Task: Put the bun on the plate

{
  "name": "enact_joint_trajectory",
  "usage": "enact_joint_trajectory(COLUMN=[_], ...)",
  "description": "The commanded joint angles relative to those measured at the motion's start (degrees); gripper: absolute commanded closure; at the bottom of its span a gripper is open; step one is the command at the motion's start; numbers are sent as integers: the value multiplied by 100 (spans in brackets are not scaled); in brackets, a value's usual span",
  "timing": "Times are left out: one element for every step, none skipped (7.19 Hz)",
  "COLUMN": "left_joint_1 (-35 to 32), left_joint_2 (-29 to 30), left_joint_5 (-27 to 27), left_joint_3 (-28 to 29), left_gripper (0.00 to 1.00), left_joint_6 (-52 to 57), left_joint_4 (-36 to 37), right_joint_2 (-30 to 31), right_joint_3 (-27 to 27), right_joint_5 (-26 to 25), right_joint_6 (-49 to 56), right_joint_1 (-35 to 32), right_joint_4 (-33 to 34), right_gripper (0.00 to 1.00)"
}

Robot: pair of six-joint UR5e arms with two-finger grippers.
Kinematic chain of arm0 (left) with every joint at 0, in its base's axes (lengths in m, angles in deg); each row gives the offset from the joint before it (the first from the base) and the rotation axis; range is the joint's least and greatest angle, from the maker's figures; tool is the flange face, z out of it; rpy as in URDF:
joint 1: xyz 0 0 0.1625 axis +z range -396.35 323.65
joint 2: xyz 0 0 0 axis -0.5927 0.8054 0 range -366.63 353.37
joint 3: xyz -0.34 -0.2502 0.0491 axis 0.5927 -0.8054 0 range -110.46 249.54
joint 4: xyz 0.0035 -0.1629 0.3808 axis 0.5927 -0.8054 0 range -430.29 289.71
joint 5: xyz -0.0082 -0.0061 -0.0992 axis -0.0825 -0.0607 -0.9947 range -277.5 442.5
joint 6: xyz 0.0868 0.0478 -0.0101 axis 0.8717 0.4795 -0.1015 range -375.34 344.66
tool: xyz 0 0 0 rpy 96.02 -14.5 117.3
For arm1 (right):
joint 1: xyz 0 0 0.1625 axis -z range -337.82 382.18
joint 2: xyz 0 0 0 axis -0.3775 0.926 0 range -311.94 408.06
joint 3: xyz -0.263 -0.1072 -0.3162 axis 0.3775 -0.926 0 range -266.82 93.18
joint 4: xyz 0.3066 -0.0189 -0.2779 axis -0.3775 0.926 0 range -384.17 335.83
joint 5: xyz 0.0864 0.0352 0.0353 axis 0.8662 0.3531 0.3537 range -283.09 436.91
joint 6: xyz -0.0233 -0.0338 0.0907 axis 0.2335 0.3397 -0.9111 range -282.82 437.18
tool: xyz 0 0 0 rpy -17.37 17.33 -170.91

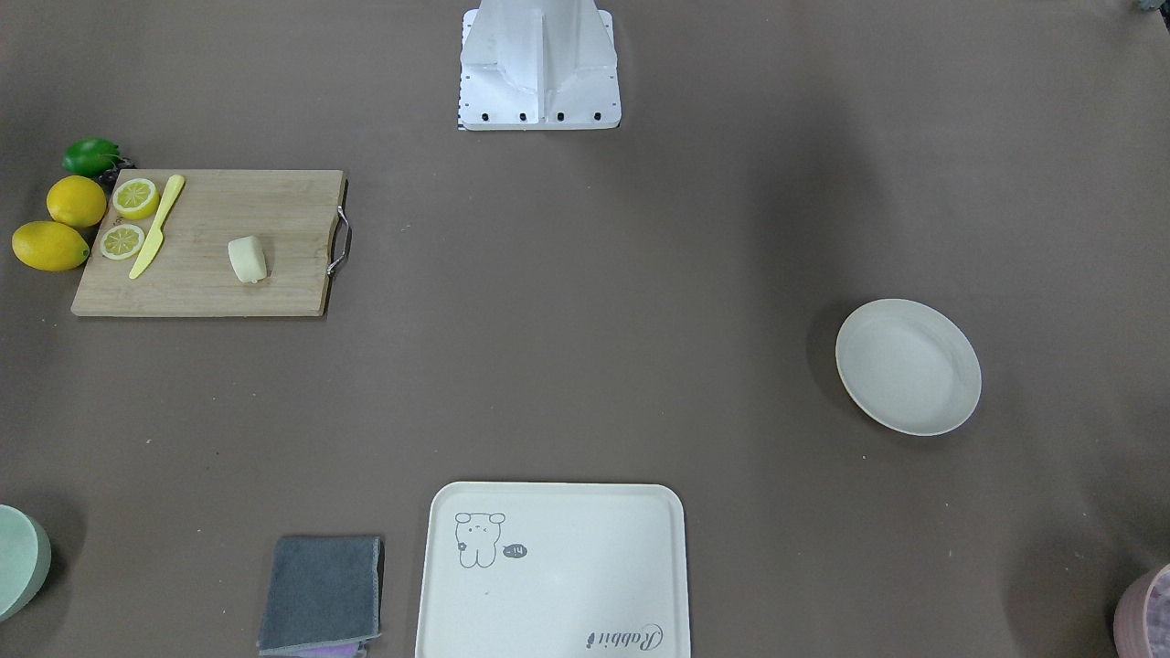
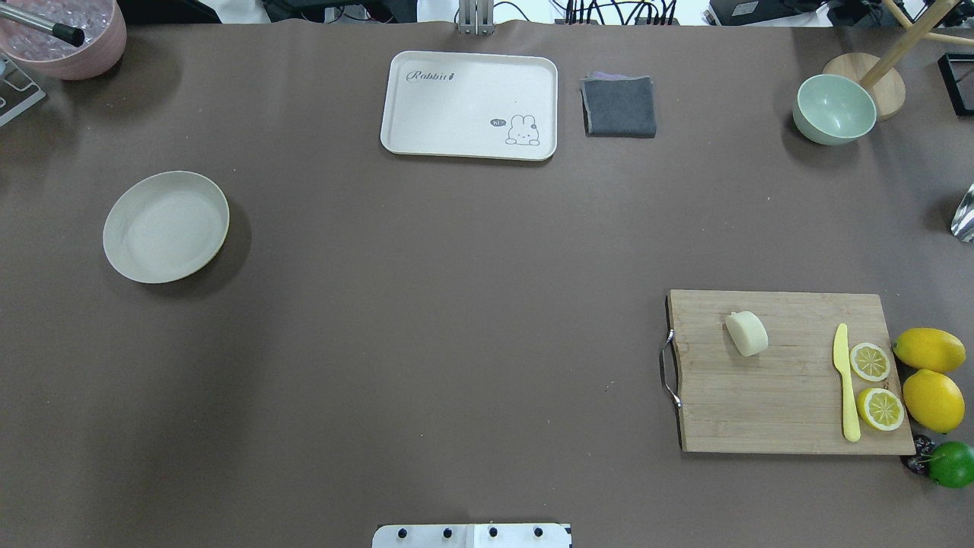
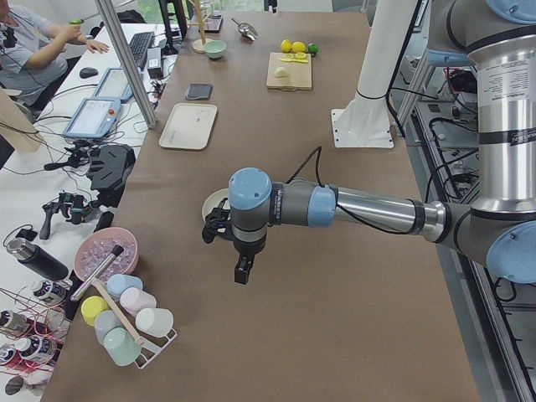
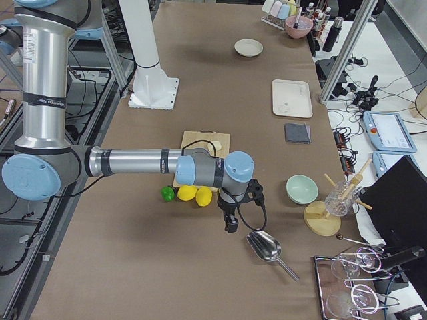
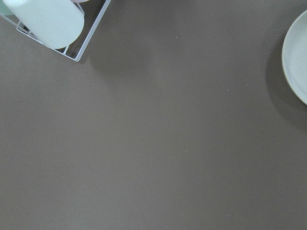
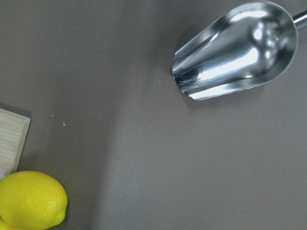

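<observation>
The pale cream bun (image 2: 746,333) lies on the wooden cutting board (image 2: 784,411) on the robot's right side, also seen as the bun (image 1: 247,259). The off-white round plate (image 2: 166,226) sits far off on the left side with nothing in it, and its edge shows in the left wrist view as the plate (image 5: 297,57). My left gripper (image 3: 241,272) hangs above the table beside the plate, toward the table's end. My right gripper (image 4: 230,223) hovers past the lemons, near a metal scoop. Both show only in the side views, so I cannot tell whether they are open or shut.
On the board are a yellow knife (image 2: 845,380) and two lemon halves (image 2: 870,361); whole lemons (image 2: 930,350) and a lime (image 2: 951,463) lie beside it. A rabbit tray (image 2: 469,105), grey cloth (image 2: 619,106), green bowl (image 2: 834,109) and metal scoop (image 6: 235,50) lie around the table's far side and right end.
</observation>
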Motion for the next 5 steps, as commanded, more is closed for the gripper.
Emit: enact_joint_trajectory(left_joint_1=[-1,-1,-1,-1,-9], left_joint_2=[-82,-91,-161,-196,-266], left_joint_5=[-3,-3,-3,-3,-73], left_joint_3=[-59,-42,-51,-34,-94], left_gripper=[2,2,2,2,2], left_joint_6=[-44,8,0,-9,-9], left_joint_4=[-9,-96,-253,-324,-403], right_joint_2=[-8,-8,-8,-8,-8], right_joint_3=[7,16,16,7,16], right_joint_5=[1,1,1,1,62], right_joint_6=[-1,-1,-1,-1,-1], right_joint_1=[0,0,0,0,0], right_joint_4=[0,0,0,0,0], right_gripper=[0,0,0,0,0])
